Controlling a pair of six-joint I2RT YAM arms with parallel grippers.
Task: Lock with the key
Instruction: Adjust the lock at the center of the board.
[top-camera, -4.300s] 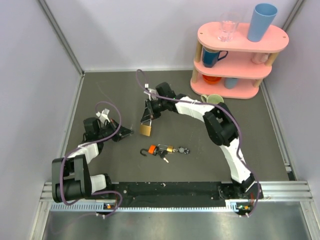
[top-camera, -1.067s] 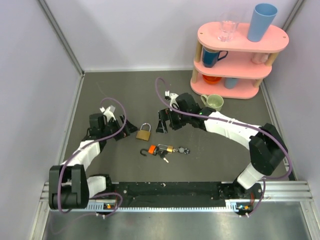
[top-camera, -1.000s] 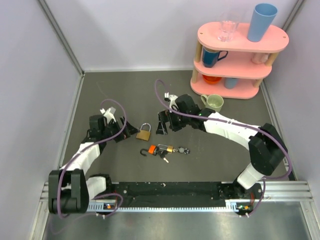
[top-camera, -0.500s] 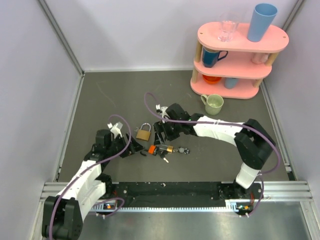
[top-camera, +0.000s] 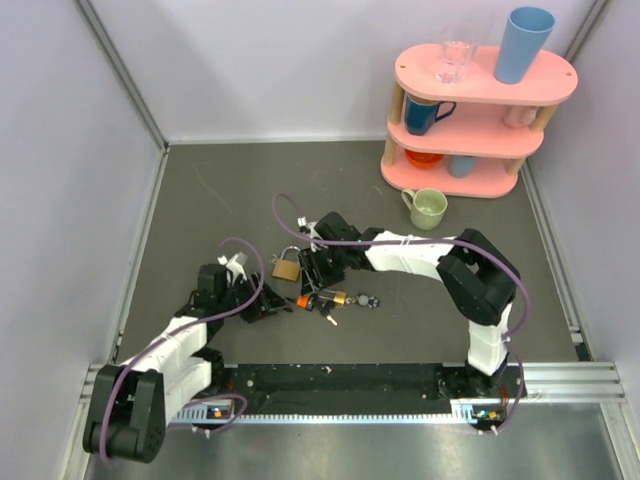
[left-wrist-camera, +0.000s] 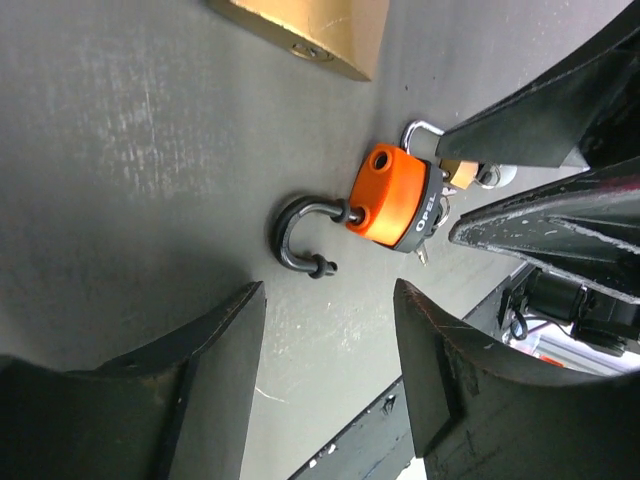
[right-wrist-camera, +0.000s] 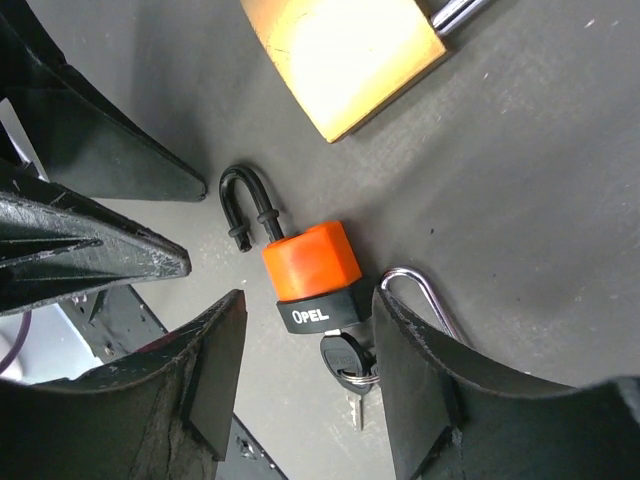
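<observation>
The tiny thin silver metal key (right-wrist-camera: 357, 408) lies flat on the dark grey table (right-wrist-camera: 520, 200). It shares a small ring with a black-headed key (right-wrist-camera: 343, 352) at the base of the orange-and-black padlock (right-wrist-camera: 310, 262), whose shackle (right-wrist-camera: 248, 205) is swung out. The right gripper (right-wrist-camera: 310, 295) straddles the padlock, its 2 fingers spread and holding nothing. The left gripper (left-wrist-camera: 330, 292) is likewise spread near the shackle. The key looks light, stiff and slippery, and is probably best pinched across its head.

The smaller padlock (right-wrist-camera: 310, 270) lies just in front of the bigger padlock (right-wrist-camera: 345, 55). The key (right-wrist-camera: 347, 358) touches the smaller one's right end.
</observation>
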